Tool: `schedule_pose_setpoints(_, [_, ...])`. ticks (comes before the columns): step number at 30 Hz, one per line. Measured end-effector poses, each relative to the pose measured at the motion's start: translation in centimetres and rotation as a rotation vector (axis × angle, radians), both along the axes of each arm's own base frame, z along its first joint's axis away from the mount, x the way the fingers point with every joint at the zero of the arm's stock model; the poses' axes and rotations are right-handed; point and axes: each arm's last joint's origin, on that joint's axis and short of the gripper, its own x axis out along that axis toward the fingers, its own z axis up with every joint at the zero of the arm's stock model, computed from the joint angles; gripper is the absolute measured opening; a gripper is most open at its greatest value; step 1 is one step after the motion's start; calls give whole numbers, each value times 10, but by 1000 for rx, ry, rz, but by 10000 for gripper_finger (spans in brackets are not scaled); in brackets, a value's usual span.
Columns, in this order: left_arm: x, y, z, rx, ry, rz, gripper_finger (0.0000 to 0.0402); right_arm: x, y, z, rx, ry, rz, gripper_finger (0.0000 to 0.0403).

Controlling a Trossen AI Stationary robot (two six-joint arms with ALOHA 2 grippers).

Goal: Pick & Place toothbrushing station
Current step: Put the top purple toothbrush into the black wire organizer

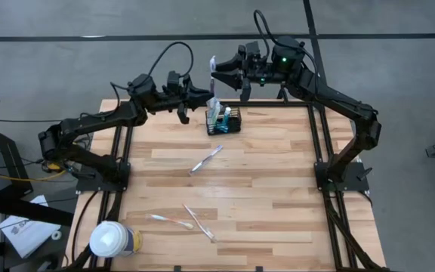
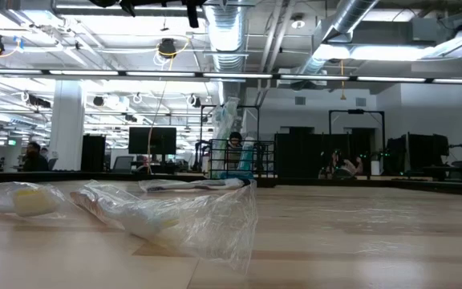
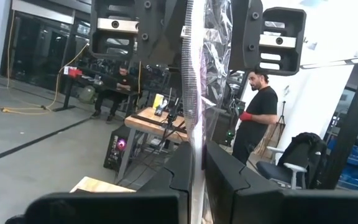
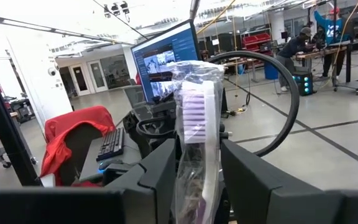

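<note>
The toothbrushing station, a small black wire basket point(image 1: 235, 125) point(image 2: 265, 160), stands at the table's far middle with wrapped toothbrushes and teal tubes upright in it. Above and just beyond it, over the table's far edge, a toothbrush in a clear wrapper point(image 4: 196, 118) point(image 1: 212, 66) is held up in the air between my two grippers. My left gripper point(image 1: 201, 94) point(image 3: 196, 180) comes in from the left and is shut on it. My right gripper point(image 1: 217, 74) point(image 4: 197, 180) faces it from the right, its fingers still closing on the wrapped brush below the purple bristles. My left gripper pinches a thin edge of the wrapped toothbrush point(image 3: 196, 146) between its two fingers, about level, from the table's left. The brush is lifted clear and runs on from the fingers into the other gripper. My right gripper has the wrapped brush just below its bristle head point(image 4: 194, 165) between its two fingers point(image 4: 157, 180), about level, from the table's right. The wrapper fills the gap between them. The head point(image 4: 194, 112) sticks out past the fingertips, clear of the table.
Three more wrapped toothbrushes lie on the wooden table: one at the middle point(image 1: 206, 160), two near the front left point(image 1: 168, 220) point(image 1: 199, 222) point(image 2: 167, 213). A white-lidded cup point(image 1: 112, 240) stands at the near left corner. People are in the room behind.
</note>
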Motion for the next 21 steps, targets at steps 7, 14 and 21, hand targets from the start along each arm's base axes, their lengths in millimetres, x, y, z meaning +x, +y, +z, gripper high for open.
schedule_pose_setpoints(7, [0, 0, 0, -3, -1, -2, 11, 0, 0, 0, 0, 0, 0, 112])
schedule_pose_setpoints(14, [1, 0, -1, -8, -1, -5, 11, 0, 1, 0, -4, 1, 29, 103])
schedule_pose_setpoints(21, [7, -2, -4, -18, 0, -32, 13, 1, 5, 0, -79, 1, 42, 14])
